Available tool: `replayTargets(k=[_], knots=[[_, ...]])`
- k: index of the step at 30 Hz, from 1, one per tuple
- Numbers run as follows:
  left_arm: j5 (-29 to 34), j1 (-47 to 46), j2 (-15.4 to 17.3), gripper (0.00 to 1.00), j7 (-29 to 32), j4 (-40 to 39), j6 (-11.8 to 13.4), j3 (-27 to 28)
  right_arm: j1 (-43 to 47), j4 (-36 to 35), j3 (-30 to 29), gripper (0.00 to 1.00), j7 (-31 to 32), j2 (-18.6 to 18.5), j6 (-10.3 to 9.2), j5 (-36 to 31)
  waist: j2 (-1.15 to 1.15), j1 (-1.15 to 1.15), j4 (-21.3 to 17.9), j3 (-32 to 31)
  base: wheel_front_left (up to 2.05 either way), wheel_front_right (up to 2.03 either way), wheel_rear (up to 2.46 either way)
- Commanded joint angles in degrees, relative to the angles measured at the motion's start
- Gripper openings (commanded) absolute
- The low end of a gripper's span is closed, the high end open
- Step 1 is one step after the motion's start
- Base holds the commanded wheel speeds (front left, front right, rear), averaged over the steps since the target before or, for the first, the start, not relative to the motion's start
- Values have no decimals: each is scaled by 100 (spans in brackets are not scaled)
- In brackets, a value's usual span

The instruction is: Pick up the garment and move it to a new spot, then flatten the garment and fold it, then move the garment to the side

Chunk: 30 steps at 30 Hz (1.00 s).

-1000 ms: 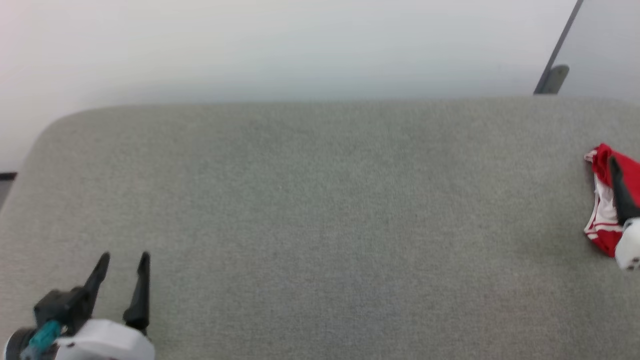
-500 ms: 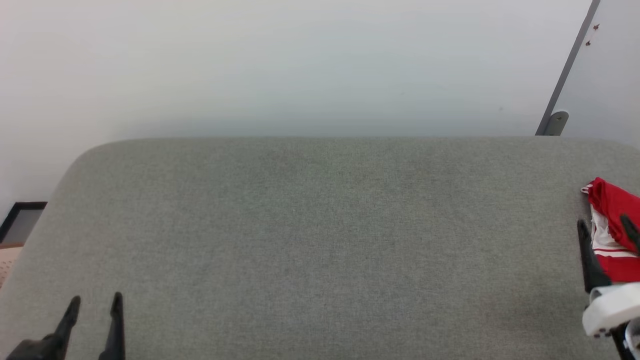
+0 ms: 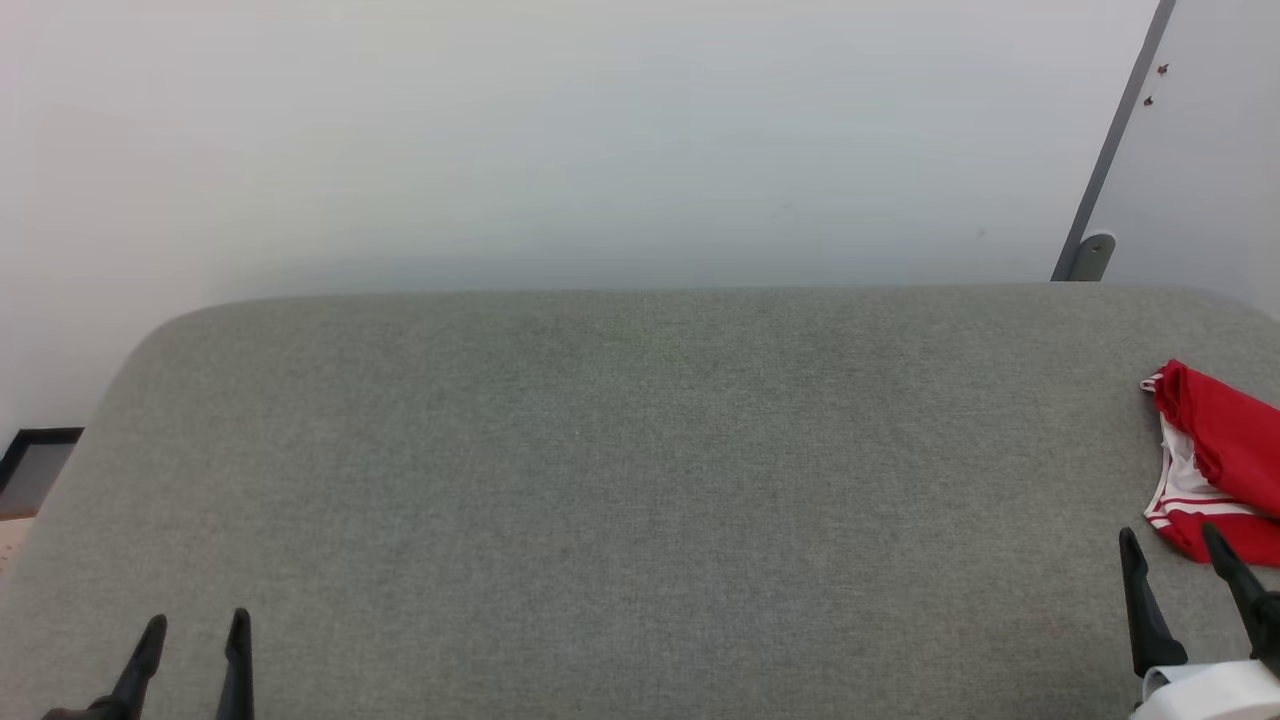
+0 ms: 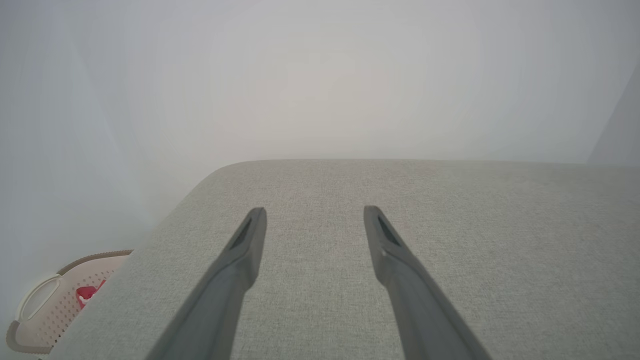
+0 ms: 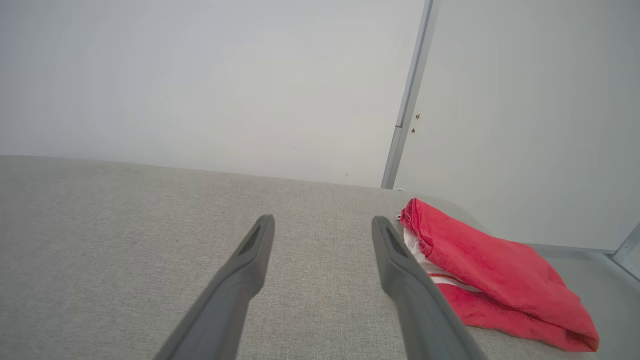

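Far left: a pale perforated plastic basket point(image 4: 45, 305) is sitting below the bench's left corner, with something red inside that's too small to name.
Left gripper: the left gripper point(image 3: 197, 640) is hovering over the near-left of the bench, its two dark fingers standing apart with nothing between them.
Bench: the wide grey fabric-covered bench point(image 3: 640, 450) is lying bare across the middle.
Right gripper: the right gripper point(image 3: 1170, 540) is hanging at the near-right, fingers spread and holding nothing. Its outer finger is crossing the garment's near hem in the head view, and I can't tell whether it's touching.
Garment: the bright red fabric garment with white and striped trim point(image 3: 1215, 440) is lying in a compact bundle at the bench's far right edge.
Step in hand: this is looking like the last one, with the garment folded, set aside and let go.
Next move: it's calling for both arms to lift clear, so no finger drags the top fold open.
Against a second ago: the head camera is shifting, so the whole view is sliding. Even so, a right finger was lying across the garment's middle then. Now the tips are sitting back at its near edge.
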Motion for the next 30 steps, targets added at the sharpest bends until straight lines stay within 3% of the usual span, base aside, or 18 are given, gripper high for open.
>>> replayTargets(k=[1,8,30], knots=[[37,31,-25,100,1,-9,-43,26,77,-46,-33,100,-1,15,-12,-7,0,0,-3,-4,0,0,0],[95,6,-99,100,1,0,-189,9,285,-185,-6,100,-1,107,-12,-50,0,0,-34,-16,0,0,0],[312,-2,-295,100,1,-150,-235,118,447,-296,53,100,-1,214,-12,-70,0,0,4,-31,0,0,0]])
